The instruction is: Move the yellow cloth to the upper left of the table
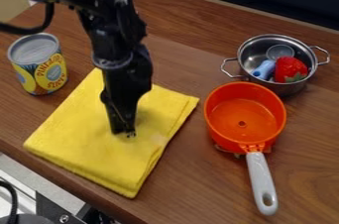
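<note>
The black gripper [124, 133] hangs down over the middle of the yellow cloth [86, 141], its tip at or just above the fabric. Whether it touches the cloth cannot be made out. Folded into a thick, roughly square pad, the cloth lies flat at the left-centre of the wooden table, its lower left edge along the table's front edge. The arm and gripper hide part of the cloth's upper middle.
A tin can [38, 64] stands to the upper left, close to the cloth. Right of the cloth is an orange saucepan [244, 114] with a grey handle. Behind it, a metal pot [255, 52] holds a strawberry [289, 69] and a blue item [264, 70].
</note>
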Robot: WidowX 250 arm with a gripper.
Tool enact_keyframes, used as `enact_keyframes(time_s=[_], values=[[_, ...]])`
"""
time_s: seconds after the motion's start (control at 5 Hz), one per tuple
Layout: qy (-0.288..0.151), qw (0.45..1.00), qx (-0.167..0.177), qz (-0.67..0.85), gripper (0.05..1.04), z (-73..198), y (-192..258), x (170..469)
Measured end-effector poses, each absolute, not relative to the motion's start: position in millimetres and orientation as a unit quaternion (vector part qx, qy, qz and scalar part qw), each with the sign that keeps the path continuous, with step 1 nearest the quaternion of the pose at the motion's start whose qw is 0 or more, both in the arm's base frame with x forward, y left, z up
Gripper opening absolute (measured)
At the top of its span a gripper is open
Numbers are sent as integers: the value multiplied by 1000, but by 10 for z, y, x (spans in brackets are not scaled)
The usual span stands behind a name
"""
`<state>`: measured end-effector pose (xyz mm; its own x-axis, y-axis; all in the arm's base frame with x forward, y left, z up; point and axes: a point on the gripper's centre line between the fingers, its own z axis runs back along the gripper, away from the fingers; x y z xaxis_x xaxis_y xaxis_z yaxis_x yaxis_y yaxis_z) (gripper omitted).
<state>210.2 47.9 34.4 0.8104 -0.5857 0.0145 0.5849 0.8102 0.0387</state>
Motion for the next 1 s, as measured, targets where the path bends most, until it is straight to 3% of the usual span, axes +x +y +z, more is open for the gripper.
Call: enact_keyframes(time_s=[1.0], values=[[-55, 949, 38, -309, 52, 349, 501, 2994]])
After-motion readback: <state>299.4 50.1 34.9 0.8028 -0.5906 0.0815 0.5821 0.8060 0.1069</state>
